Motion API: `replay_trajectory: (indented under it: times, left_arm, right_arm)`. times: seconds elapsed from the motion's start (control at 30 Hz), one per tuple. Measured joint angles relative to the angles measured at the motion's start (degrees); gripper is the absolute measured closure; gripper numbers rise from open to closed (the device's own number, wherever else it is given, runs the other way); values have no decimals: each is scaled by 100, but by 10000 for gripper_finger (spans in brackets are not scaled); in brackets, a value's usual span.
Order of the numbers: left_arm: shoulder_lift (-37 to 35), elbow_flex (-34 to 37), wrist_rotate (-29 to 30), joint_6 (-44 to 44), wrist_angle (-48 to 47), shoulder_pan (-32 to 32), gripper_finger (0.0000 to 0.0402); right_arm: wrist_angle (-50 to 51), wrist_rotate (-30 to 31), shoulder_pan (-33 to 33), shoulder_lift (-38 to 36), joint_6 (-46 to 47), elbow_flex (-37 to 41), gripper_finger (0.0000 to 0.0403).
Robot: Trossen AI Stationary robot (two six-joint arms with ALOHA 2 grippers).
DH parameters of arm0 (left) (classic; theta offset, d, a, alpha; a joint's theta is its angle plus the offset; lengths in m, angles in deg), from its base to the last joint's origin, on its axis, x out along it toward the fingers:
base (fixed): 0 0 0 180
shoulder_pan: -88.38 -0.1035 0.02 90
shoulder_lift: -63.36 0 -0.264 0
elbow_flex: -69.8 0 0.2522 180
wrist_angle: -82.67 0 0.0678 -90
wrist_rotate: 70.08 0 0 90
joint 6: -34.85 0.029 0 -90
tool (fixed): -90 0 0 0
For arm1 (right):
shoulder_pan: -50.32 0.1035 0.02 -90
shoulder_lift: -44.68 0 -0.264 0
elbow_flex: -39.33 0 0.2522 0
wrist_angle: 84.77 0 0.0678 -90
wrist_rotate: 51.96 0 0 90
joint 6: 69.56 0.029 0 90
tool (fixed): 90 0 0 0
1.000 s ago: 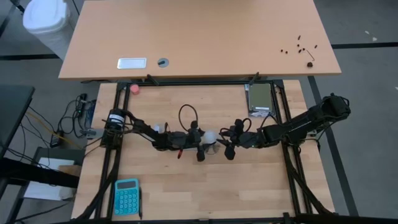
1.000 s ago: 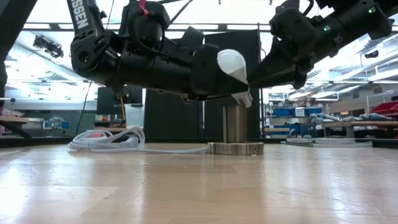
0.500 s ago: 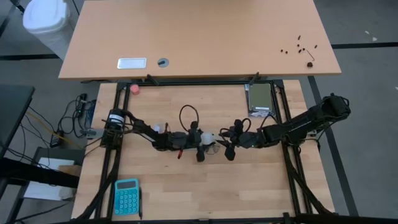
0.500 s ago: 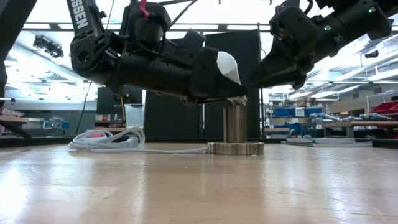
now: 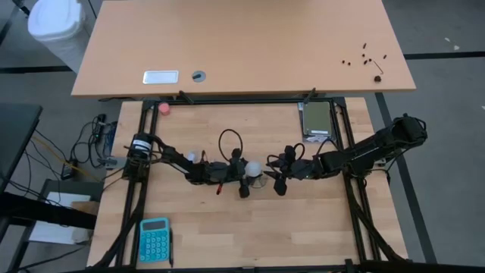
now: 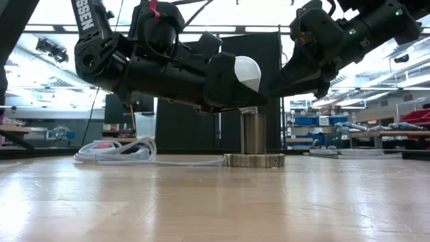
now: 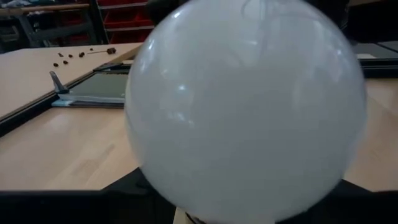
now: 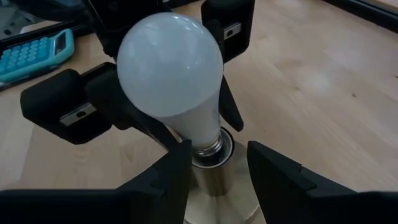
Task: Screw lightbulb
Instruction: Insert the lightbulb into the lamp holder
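Lightbulb (image 8: 171, 65) clamped by left gripper (image 8: 158, 118); right gripper (image 8: 217, 165) holds nothing.

lightbulb (image 6: 246, 70) tipped upright from its earlier slant, screw base now over the socket (image 6: 253, 133)

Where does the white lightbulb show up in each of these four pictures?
High view: the lightbulb is mid-table, between the two arms.
Low view: the lightbulb is above the metal socket, in the left gripper.
Left wrist view: the lightbulb fills the frame.
Right wrist view: the lightbulb stands in the socket.
Shared landmark: the socket.
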Motion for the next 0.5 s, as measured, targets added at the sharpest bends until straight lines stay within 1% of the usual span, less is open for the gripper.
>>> replay_trajectory:
  times: [0.2, 0.3, 0.4, 0.5]
  left_arm:
    - [0, 0, 26, -379, -27, -82, 198]
    - [0, -55, -14, -356, -125, -102, 197]
    - [0, -197, -275, -210, -440, -122, 197]
    - [0, -339, -280, -73, -731, -122, 197]
  right_arm:
    - [0, 0, 2, -1, 22, 0, 235]
    - [-1, 0, 2, -1, 24, 0, 235]
    - [1, 0, 2, -1, 24, 0, 235]
    - [20, 2, 2, -1, 26, 0, 235]
